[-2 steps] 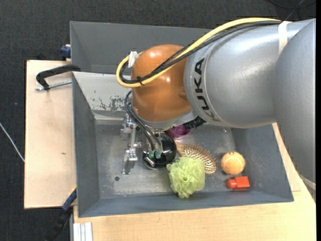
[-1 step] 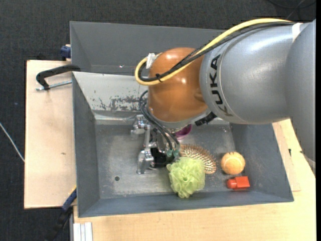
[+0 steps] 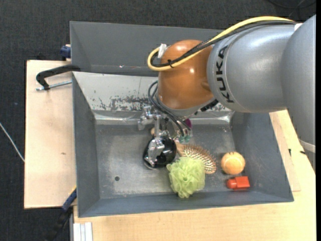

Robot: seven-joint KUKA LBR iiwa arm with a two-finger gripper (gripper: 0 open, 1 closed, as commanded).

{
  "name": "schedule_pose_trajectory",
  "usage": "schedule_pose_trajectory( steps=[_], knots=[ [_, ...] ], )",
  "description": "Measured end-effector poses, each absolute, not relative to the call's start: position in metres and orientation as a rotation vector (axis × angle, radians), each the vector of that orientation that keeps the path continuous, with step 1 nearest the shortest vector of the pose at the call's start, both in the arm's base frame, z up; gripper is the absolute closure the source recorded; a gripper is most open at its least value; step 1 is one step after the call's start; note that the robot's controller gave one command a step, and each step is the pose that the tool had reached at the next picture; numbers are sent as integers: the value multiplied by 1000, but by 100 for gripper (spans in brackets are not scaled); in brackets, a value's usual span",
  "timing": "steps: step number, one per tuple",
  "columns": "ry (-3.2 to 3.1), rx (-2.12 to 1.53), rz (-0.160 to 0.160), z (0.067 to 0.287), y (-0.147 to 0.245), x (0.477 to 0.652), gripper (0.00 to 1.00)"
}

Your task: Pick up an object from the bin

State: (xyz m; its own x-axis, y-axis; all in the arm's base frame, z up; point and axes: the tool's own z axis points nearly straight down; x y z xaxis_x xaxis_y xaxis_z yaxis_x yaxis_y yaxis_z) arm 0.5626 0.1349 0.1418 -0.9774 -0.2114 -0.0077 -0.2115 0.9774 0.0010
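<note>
Gripper (image 3: 160,142) at black object (image 3: 159,156), centre of bin (image 3: 113,157); its jaw state you cannot tell. Left floor lies open; right holds one loofah (image 3: 186,177), one brush (image 3: 199,158), one ball (image 3: 233,163), one block (image 3: 237,183)

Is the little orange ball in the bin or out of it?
In. The orange ball sits on the floor of the bin, inside its grey walls, next to the red block.

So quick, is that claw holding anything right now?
Gripper: cannot be told; it is down at a shiny black object beside the green mesh puff.
</note>
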Motion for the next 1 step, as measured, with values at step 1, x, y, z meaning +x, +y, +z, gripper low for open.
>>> schedule_pose_trajectory(
  steps=[1],
  knots=[
    [3106, -438, 1, 149, 102, 575, 0]
  ],
)
